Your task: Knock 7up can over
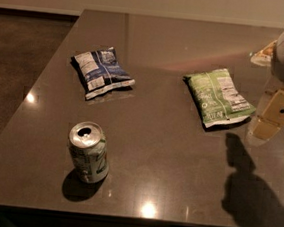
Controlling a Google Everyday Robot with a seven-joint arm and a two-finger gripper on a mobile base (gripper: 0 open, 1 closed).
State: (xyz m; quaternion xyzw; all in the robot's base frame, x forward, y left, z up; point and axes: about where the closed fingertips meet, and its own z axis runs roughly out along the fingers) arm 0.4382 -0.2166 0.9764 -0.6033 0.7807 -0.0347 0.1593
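The 7up can (88, 152) stands upright near the front left of the dark table (168, 153). It has a silver top with a pull-tab and a pale green and white label. My gripper (274, 117) hangs at the right edge of the view, above the table, just right of the green chip bag. It is far to the right of the can and apart from it. Its shadow falls on the table at the front right.
A flat blue chip bag (102, 72) lies at the back left of the table. A flat green chip bag (219, 97) lies at the right, close to my gripper. The table's front edge runs just below the can. The floor lies beyond the left edge.
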